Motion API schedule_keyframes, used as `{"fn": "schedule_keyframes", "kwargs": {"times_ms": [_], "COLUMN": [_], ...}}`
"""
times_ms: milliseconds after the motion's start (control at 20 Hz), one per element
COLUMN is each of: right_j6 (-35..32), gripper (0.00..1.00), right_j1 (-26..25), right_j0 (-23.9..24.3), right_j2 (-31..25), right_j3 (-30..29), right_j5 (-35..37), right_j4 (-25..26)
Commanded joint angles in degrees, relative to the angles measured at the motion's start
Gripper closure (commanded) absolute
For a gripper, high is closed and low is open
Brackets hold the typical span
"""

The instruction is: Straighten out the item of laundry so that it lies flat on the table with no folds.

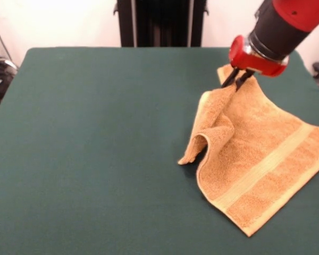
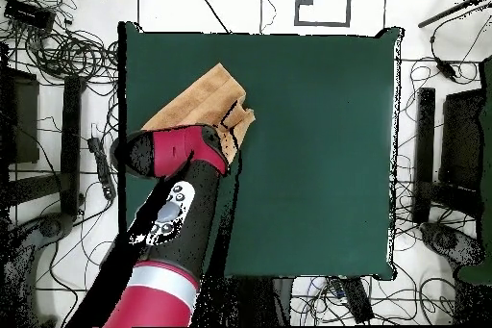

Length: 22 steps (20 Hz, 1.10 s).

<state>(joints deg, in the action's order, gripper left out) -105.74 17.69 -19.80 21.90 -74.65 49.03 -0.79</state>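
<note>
We have the pincer (image 1: 238, 79) pinching a raised fold of the towel (image 1: 260, 159) near its far corner, on the table (image 1: 95, 149) toward the right edge in the front view. 1 flap hangs curled over on the left side, and the rest lies flat. Risks: thin grip slips and the flap drops back folded; dragging toward the near edge pulls cloth off the table; a low release leaves a crease.
</note>
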Motion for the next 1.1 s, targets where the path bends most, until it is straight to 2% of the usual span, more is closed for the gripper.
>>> {"fn": "schedule_keyframes", "kwargs": {"times_ms": [50,450,650,800,1100], "right_j6": [-17.6,-17.4,-17.1,-17.6,-16.7], "gripper": [1.0,1.0,1.0,1.0,1.0], "right_j1": [-2.2,-3.2,-1.8,-2.1,-3.2], "right_j0": [-1.5,-1.8,-0.2,-0.5,0.0], "right_j2": [-1.9,-2.0,-4.5,-4.2,-4.4], "right_j3": [-2.5,-4.4,-8.9,-10.0,-10.6], "right_j5": [-1.4,-6.3,-14.6,-17.4,-20.3], "right_j4": [-2.8,-2.1,-3.2,-3.3,-4.3]}}
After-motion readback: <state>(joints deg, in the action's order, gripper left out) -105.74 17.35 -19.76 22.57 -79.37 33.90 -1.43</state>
